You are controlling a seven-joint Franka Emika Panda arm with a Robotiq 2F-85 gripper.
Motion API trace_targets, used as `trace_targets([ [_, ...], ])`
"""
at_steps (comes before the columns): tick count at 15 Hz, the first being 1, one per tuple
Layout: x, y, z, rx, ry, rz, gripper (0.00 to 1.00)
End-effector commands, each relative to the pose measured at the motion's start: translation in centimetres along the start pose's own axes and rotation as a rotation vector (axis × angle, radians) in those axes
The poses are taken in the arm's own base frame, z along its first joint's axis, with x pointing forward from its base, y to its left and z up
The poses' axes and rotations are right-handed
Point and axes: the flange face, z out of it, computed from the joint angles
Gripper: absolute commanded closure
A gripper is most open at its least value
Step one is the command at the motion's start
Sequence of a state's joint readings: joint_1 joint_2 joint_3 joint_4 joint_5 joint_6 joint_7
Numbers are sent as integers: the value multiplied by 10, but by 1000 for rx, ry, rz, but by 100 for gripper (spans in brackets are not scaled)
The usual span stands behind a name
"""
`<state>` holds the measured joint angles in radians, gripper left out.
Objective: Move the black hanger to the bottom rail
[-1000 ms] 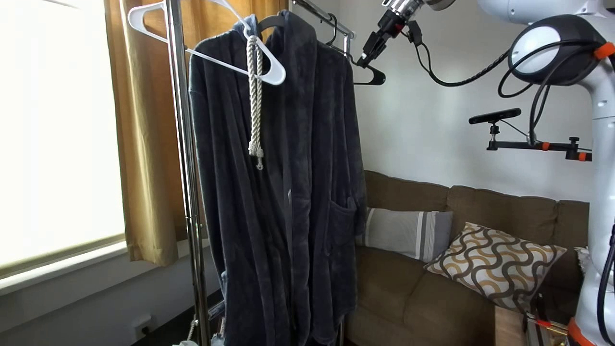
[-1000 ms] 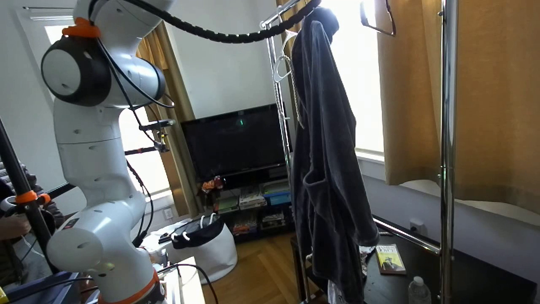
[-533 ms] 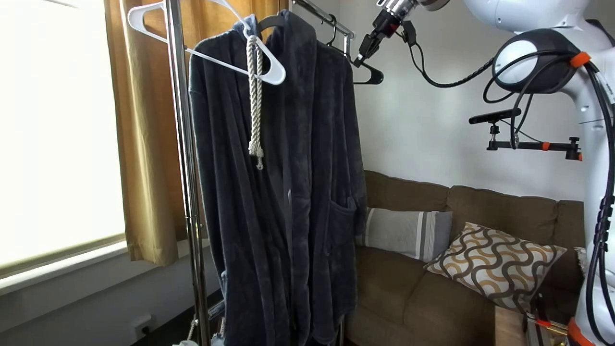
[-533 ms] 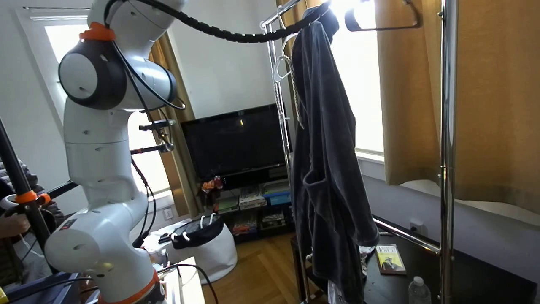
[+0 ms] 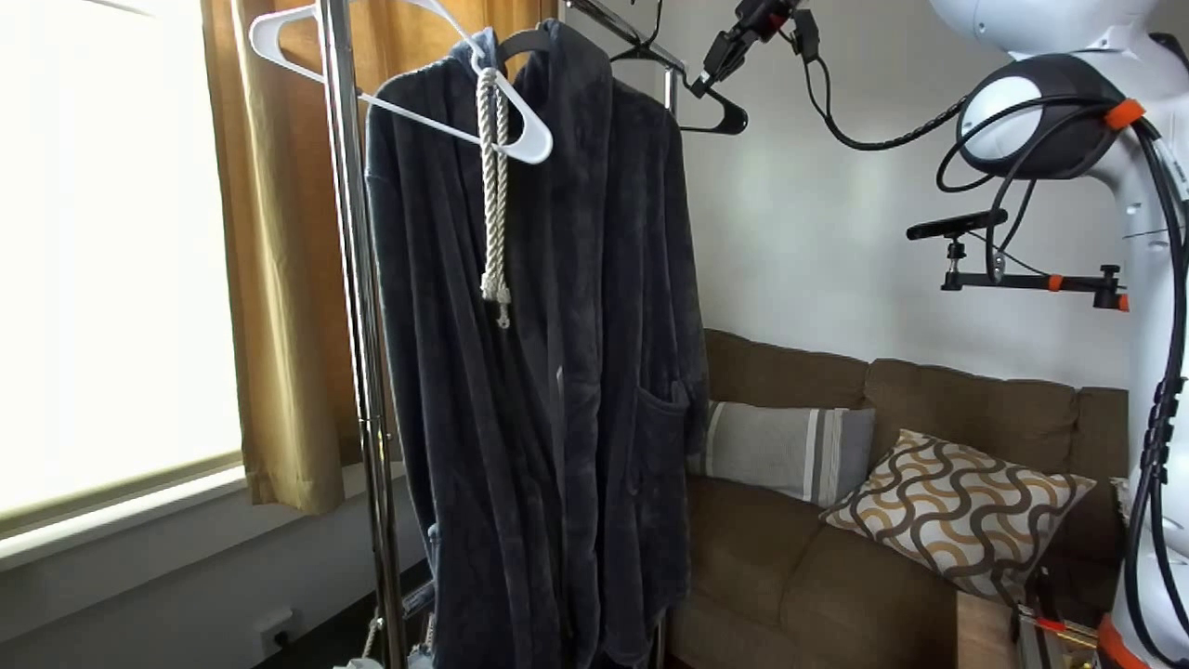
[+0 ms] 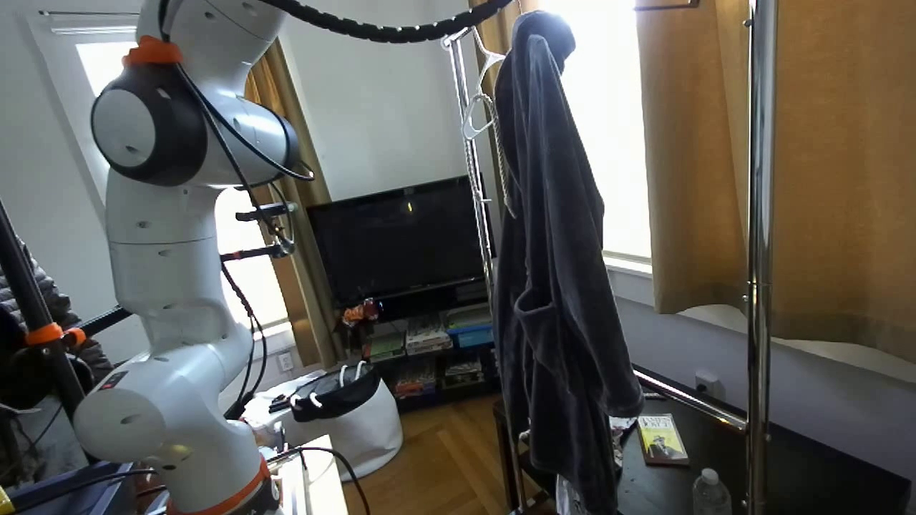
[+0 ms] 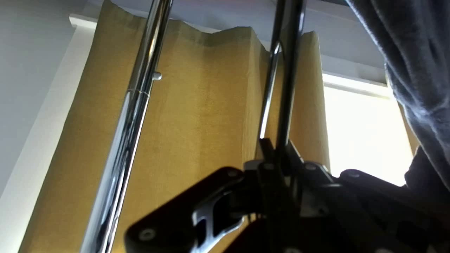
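The black hanger (image 5: 733, 119) is bare and raised at the back end of the rack in an exterior view. Its hook rises past the rail in the picture, with its top cut off by the frame edge. My gripper (image 5: 698, 91) is shut on the sloping arm of the hanger. In the wrist view the gripper (image 7: 279, 149) has the hanger's dark bar (image 7: 292, 52) between its fingertips. Only a lower part of the hanger (image 6: 667, 6) shows at the top edge of an exterior view. A low chrome rail (image 6: 687, 398) crosses the rack near the black table.
The rack's top rail (image 5: 604, 17) carries a dark robe (image 5: 567, 325) and a white hanger (image 5: 528, 139) in front. A chrome post (image 6: 758, 250) stands at the rack's end; another post (image 7: 130, 133) shows in the wrist view. A bottle (image 6: 710, 492) and book (image 6: 663, 438) lie low.
The gripper has risen with the hanger. The hanger's hook has moved up past the rail in an exterior view. The arm's elbow has shifted slightly. The robe has not visibly moved.
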<state>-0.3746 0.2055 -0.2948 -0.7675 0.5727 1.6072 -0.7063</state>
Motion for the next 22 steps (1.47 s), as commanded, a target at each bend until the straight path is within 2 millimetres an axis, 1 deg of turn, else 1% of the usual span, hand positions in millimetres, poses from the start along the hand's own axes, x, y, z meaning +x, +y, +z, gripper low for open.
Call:
trace_targets([
  [1, -12, 3, -44, 3, 59, 11, 98],
  [6, -61, 26, -56, -18, -86, 59, 98],
  [8, -80, 30, -59, -21, -137, 73, 98],
  [11, -103, 28, -57, -20, -247, 93, 98],
  [12, -111, 24, -57, -15, -298, 105, 98],
  [14, -124, 22, -55, -56, -399, 142, 98],
  [17, -148, 24, -54, -101, -550, 189, 98],
  [19, -165, 17, -54, -77, -623, 208, 98],
  [20, -171, 17, -58, -60, -624, 249, 98],
  [21, -173, 20, -66, -47, -593, 300, 98],
  [22, -160, 28, -51, -68, -602, 230, 92],
])
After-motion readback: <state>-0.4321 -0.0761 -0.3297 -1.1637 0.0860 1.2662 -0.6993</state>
